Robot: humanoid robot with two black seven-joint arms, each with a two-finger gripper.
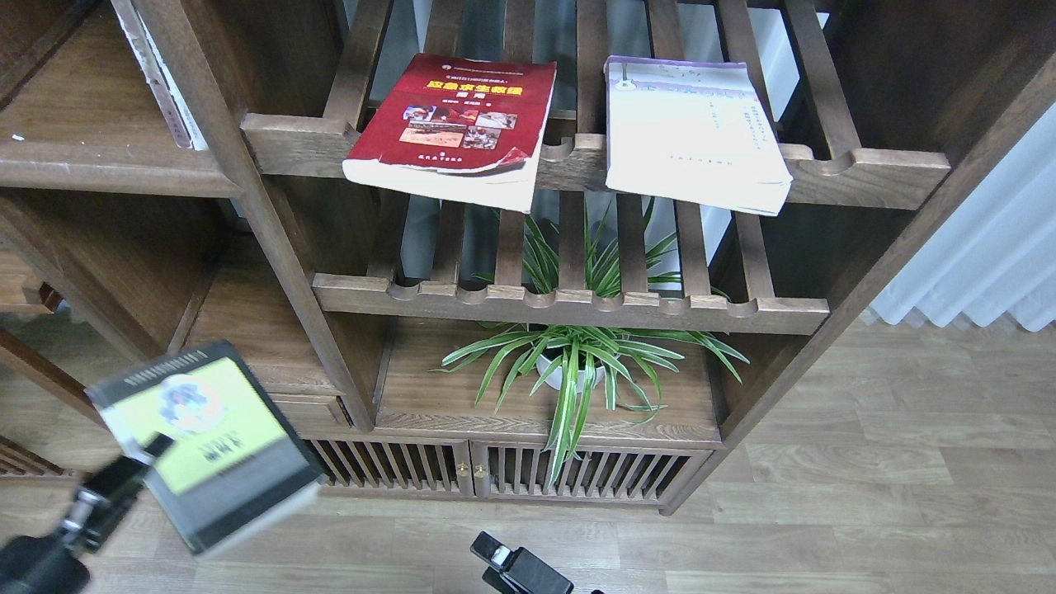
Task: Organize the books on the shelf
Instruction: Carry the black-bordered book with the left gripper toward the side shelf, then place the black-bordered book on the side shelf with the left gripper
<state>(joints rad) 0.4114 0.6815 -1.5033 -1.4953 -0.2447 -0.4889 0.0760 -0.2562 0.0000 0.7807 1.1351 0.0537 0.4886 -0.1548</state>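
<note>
Down at the bottom edge, the right tool barely pokes into view, dark and end-on, so there's no telling if its fingers are wide or narrow. Far to its left, the left tool is clamped on the dark-grey book with the lime-green panel, gripping it by the left edge and holding it up in the air, tilted, well below and left of the racks.

The other two books sit on the upper slatted rack: the red book with the yellow title on the left, the white book with the purple top strip on the right, both hanging over the scalloped front rail. The solid dark-brown shelf is up at the left, and it looks like that's where this one should go.

To do the step well, the robot probably wants to lift the book up and slide it in flat over the thick front edge, keeping the free corner from dipping since the grip is only on one side. Looks blurry, so easy does it.

Stuff around: the slanted wooden post between the shelf and the racks is the thing to avoid clipping. A spider plant in a white pot sits on the low board, under the lower slatted rack, out of the way. Wood floor below.
</note>
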